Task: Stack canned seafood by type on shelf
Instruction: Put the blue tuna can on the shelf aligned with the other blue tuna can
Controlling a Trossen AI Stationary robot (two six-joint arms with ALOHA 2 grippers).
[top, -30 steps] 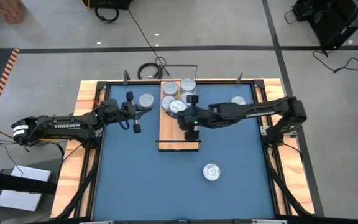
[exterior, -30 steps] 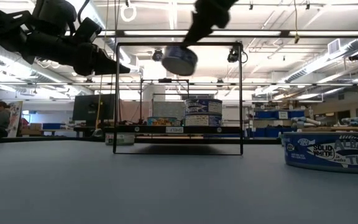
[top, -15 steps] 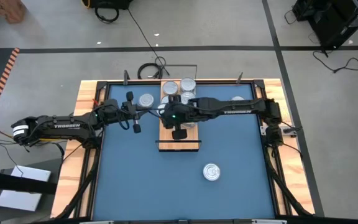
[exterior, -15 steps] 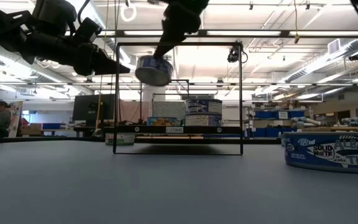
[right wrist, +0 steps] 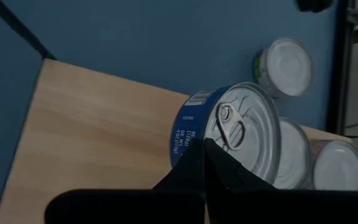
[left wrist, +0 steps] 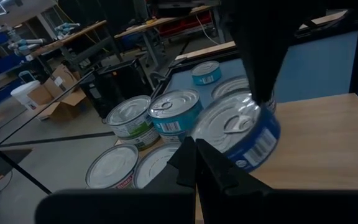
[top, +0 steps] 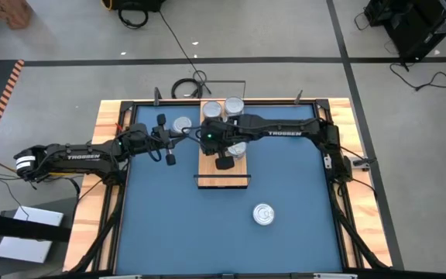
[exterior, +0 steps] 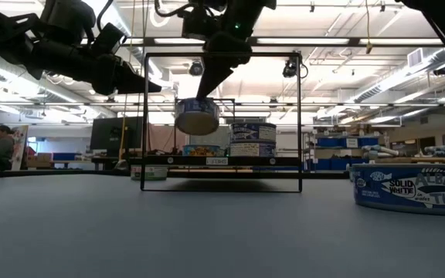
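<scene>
From the left of the overhead picture, the left gripper (top: 166, 139) hangs over the blue table (top: 161, 225) just left of the shelf (top: 235, 177), its fingers shut on nothing, with one loose tin (top: 181, 125) lying just beyond them near the upper middle. Moving to the centre, the right gripper (top: 221, 152) reaches across from the right, over the far half of the board, and its fingers pinch a blue-sided tin (right wrist: 232, 134) by the rim, so it hangs tilted in the air above the wood, as the table-level picture shows (exterior: 198, 116). To me the risk is that thin edge grip: a tilted tin let go from here could land on its rim, roll off the board or knock the stacked tins (left wrist: 166, 121) just beside it, and a slip would drop it early. Counting tins overhead: one held, at least three on the board's far end though the arm hides some, one beside the left gripper, one at the table's upper right mostly under the arm, and one alone in the lower middle (top: 264, 214). One shelf, two arms.
</scene>
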